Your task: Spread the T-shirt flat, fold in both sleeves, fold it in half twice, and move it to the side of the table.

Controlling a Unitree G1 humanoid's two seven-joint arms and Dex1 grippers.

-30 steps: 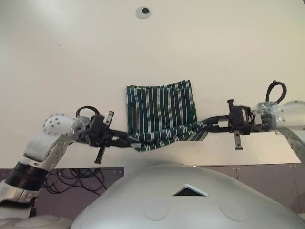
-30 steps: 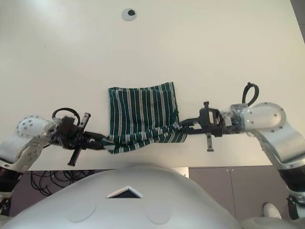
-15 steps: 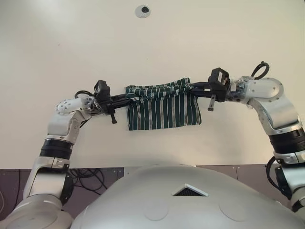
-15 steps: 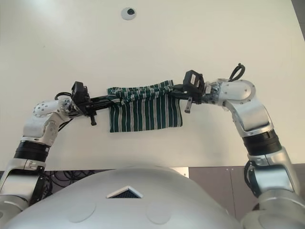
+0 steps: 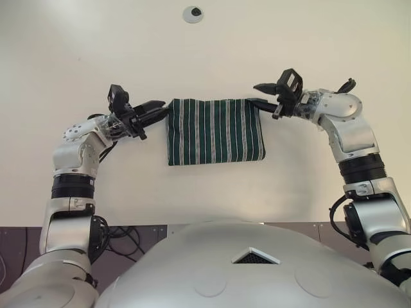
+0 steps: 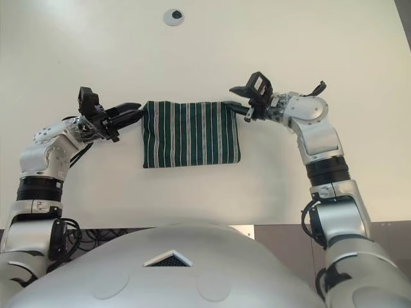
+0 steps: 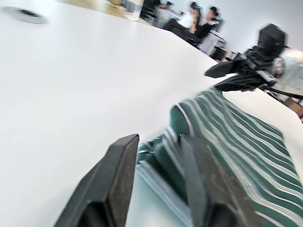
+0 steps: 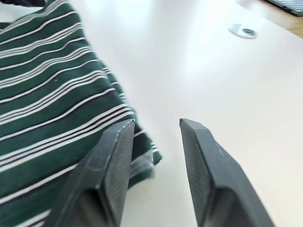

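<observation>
The T-shirt [image 5: 215, 131], dark green with thin white stripes, lies folded into a flat rectangle in the middle of the white table [image 5: 289, 38]. My left gripper [image 5: 160, 109] is open just off the shirt's far left corner. In the left wrist view that corner of the shirt [image 7: 227, 127] sits right beyond the spread fingers [image 7: 120, 161], not pinched. My right gripper [image 5: 252, 94] is open at the far right corner. The right wrist view has the shirt's edge [image 8: 47, 94] beside its fingers [image 8: 116, 156], with bare table between them.
A round grey cable grommet [image 5: 192, 15] is set into the table well beyond the shirt. Bare white table surrounds the shirt on all sides. The table's front edge [image 5: 128, 224] runs close to me.
Both grippers carried the shirt's near edge up and over to the far edge, folding it in half. They have let go and now stand open at the far corners.
</observation>
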